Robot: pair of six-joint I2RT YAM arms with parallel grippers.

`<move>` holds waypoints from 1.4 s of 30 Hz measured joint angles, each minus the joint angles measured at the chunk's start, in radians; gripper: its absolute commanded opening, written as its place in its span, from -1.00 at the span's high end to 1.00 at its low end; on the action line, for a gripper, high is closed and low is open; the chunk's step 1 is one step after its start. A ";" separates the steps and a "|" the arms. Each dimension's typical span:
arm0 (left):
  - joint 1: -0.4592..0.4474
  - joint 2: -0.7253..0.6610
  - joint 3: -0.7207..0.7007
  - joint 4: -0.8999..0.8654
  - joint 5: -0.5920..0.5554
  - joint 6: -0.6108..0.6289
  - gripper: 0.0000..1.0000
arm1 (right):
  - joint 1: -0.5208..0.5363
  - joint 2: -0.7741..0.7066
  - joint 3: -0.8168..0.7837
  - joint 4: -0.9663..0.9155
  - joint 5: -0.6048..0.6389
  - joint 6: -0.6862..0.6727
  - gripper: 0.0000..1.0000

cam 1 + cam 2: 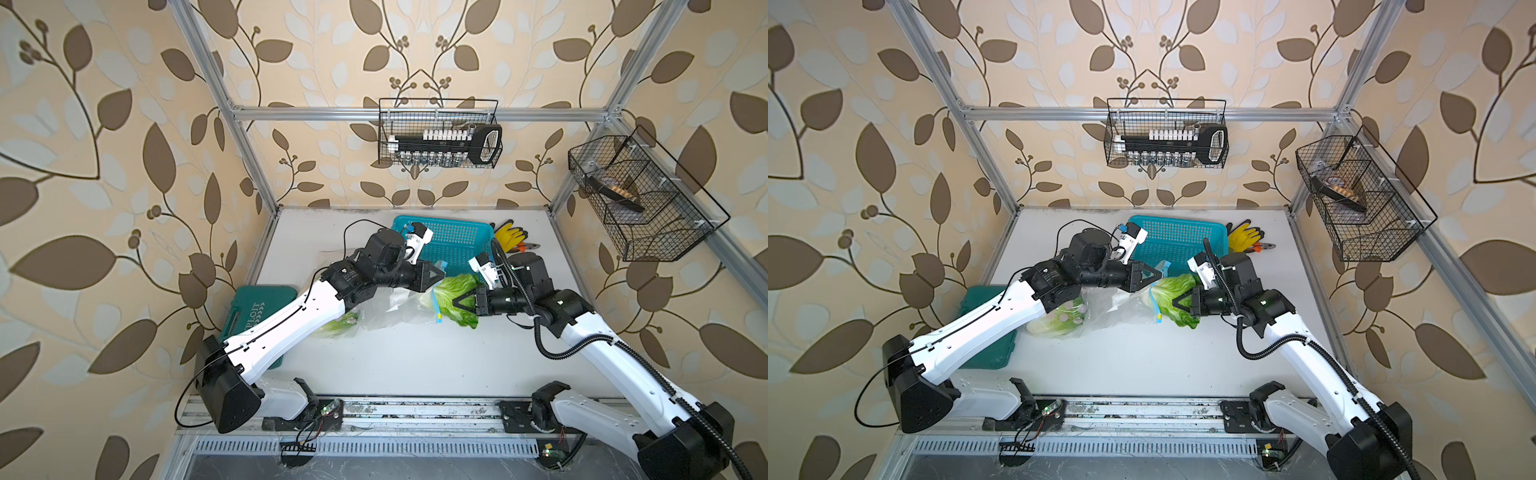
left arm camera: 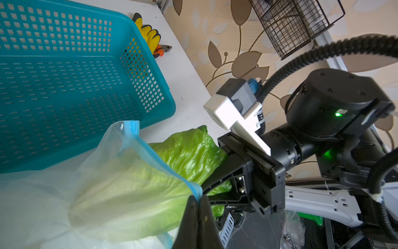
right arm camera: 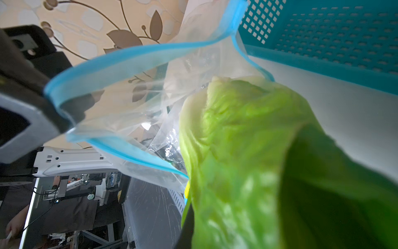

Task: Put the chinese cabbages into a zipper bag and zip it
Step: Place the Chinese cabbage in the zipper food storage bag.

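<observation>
Chinese cabbage (image 1: 453, 289), clamped by its leafy end in the right gripper (image 1: 459, 300) just on the robot's side of the teal basket (image 1: 457, 241), points stalk-first into the zipper bag (image 1: 399, 307), whose blue rim (image 2: 150, 148) the left gripper (image 1: 442, 275) pinches tight, nearer that basket.

"What were you holding?"

"One cabbage (image 1: 455, 297) was halfway into the clear zipper bag (image 1: 386, 309), white end first. Its crinkly green end stuck out, squeezed in my right pincer (image 1: 459, 300)."

"And the bag?"

"It lay crumpled with its mouth open. My left pincer (image 2: 197, 202) pinched its blue strip. A second cabbage (image 1: 1054, 322) lay at its other end."
</observation>
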 measured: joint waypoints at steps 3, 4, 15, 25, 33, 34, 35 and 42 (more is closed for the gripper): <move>0.000 0.000 -0.011 0.018 0.002 0.002 1.00 | -0.037 -0.040 -0.006 0.052 -0.092 0.056 1.00; 0.000 0.000 -0.018 0.026 0.002 0.002 1.00 | -0.052 -0.055 -0.013 0.097 -0.132 0.095 1.00; -0.017 0.001 -0.050 0.128 0.023 -0.060 1.00 | -0.009 0.027 -0.153 0.639 -0.306 0.532 1.00; -0.022 0.001 -0.054 0.185 0.044 -0.117 1.00 | 0.011 0.067 -0.159 0.697 -0.246 0.525 1.00; -0.032 -0.001 -0.080 0.234 0.053 -0.148 1.00 | -0.005 0.052 -0.225 0.927 -0.223 0.721 1.00; -0.043 0.002 -0.080 0.251 0.055 -0.163 1.00 | 0.008 0.056 -0.225 0.926 -0.216 0.720 1.00; -0.060 0.007 -0.080 0.271 0.056 -0.173 1.00 | 0.019 0.060 -0.223 0.919 -0.203 0.715 1.00; -0.107 0.025 -0.090 0.378 0.039 -0.275 1.00 | 0.044 0.063 -0.135 0.685 -0.052 0.594 1.00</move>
